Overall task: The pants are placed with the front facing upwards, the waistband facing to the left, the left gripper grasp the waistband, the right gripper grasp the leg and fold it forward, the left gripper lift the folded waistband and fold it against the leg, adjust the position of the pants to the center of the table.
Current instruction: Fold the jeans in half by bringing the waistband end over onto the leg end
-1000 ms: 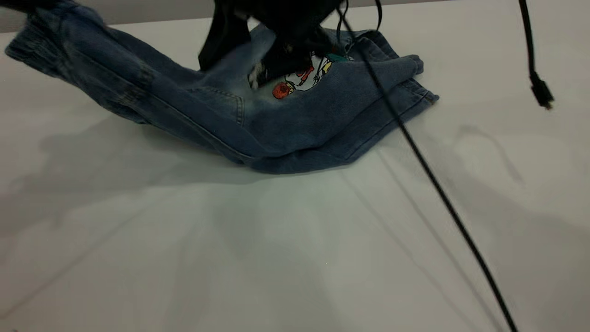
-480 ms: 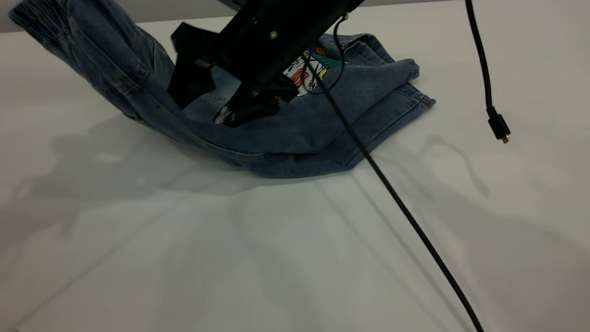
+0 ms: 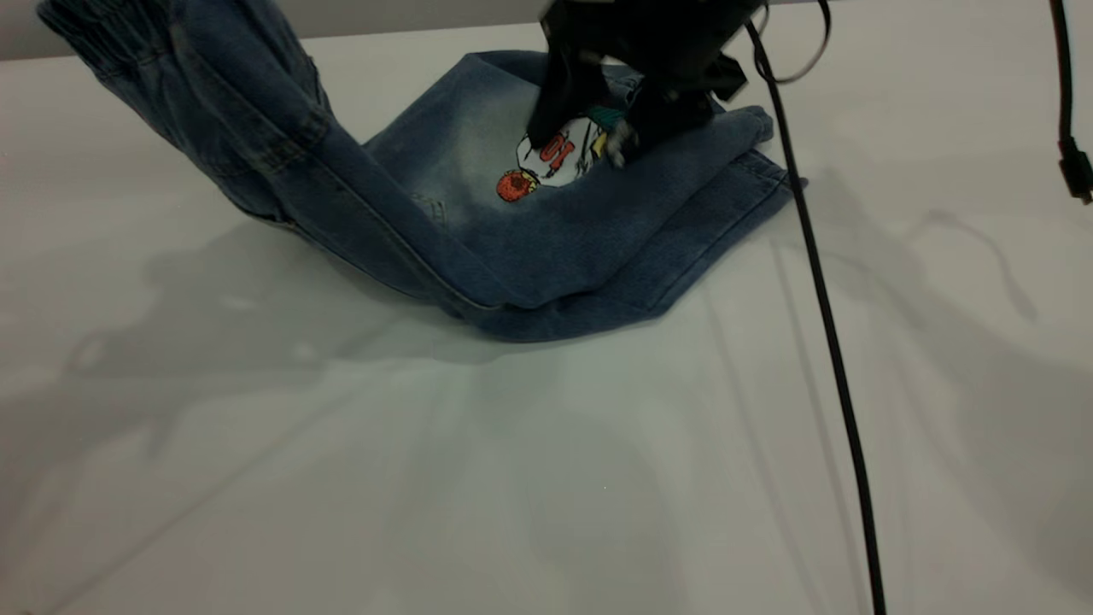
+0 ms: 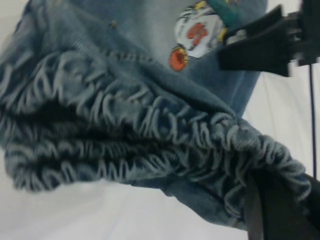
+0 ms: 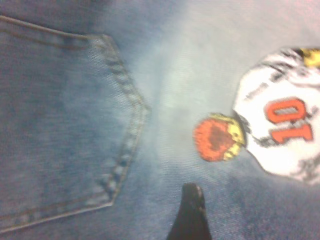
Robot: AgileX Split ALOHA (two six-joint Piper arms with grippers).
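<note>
The blue denim pants (image 3: 546, 248) lie folded lengthwise on the white table (image 3: 512, 478), back side up. The puckered waistband (image 3: 94, 34) is raised off the table at the far left. In the left wrist view my left gripper (image 4: 280, 202) is shut on the waistband (image 4: 150, 125); it is outside the exterior view. My right gripper (image 3: 598, 128) hovers open just above the leg (image 3: 683, 171), straddling the cartoon player numbered 10 (image 3: 555, 158). One of its fingers (image 5: 192, 205) shows near the cartoon (image 5: 285, 130) and the back pocket (image 5: 60, 125).
A thin black cable (image 3: 832, 342) trails from the right arm down across the table's right side. A second cable with a plug (image 3: 1078, 171) dangles at the far right edge. Bare tabletop spreads in front of the pants.
The right gripper swung from the pants' middle to the right, over the cartoon. The waistband end stands higher and steeper than a second ago. The cables swung right.
</note>
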